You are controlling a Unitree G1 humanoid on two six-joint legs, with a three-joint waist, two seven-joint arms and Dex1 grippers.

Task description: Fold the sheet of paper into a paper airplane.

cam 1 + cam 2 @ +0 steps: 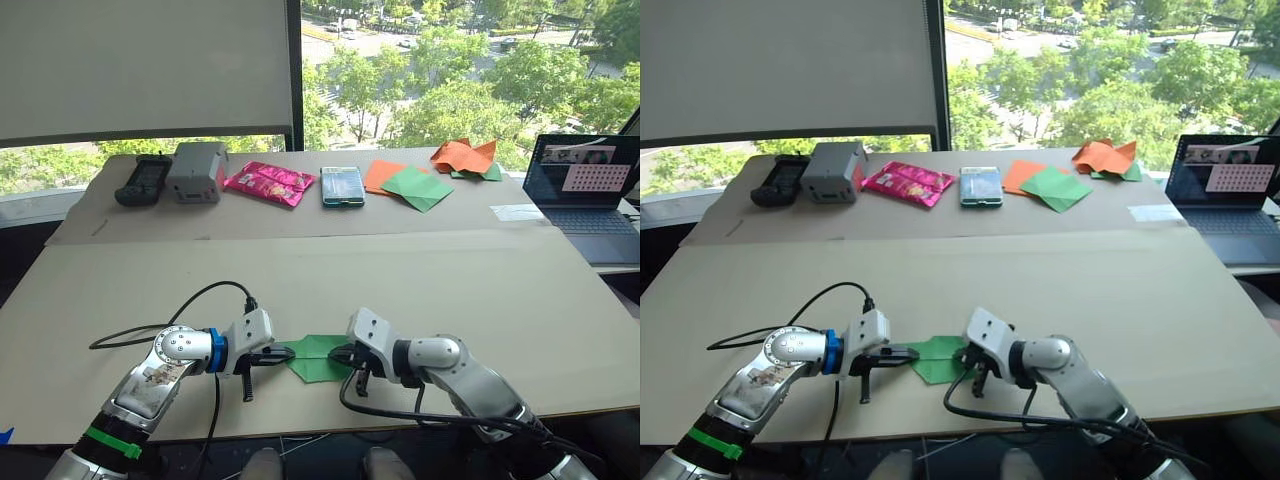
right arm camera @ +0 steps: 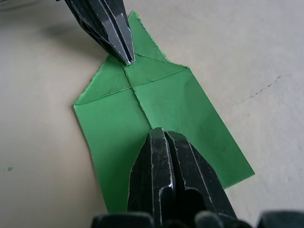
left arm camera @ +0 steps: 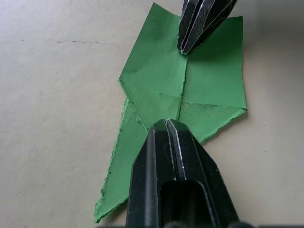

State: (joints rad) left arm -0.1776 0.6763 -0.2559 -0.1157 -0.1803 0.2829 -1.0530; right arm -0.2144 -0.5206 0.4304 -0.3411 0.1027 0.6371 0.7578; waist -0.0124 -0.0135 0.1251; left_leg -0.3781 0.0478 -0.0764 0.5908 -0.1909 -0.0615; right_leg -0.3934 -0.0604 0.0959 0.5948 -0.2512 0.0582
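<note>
1. Currently the paper [image 1: 318,358] lies flat on the near edge of the table [image 1: 420,280], partly folded, with corner flaps meeting at a centre crease.
2. Left gripper [image 1: 280,353]: fingers closed together, tip pressing the pointed end of the paper, nothing held.
3. Right gripper [image 1: 343,354]: fingers likewise closed, tip bearing on the opposite end along the crease.
4. Handling judgement: thin, light, limp; edges look ragged and would tear readily. It will likely slide on the smooth table unless pinned.
5. Best hold: pinch a free flap edge while the other tip pins the crease.
</note>
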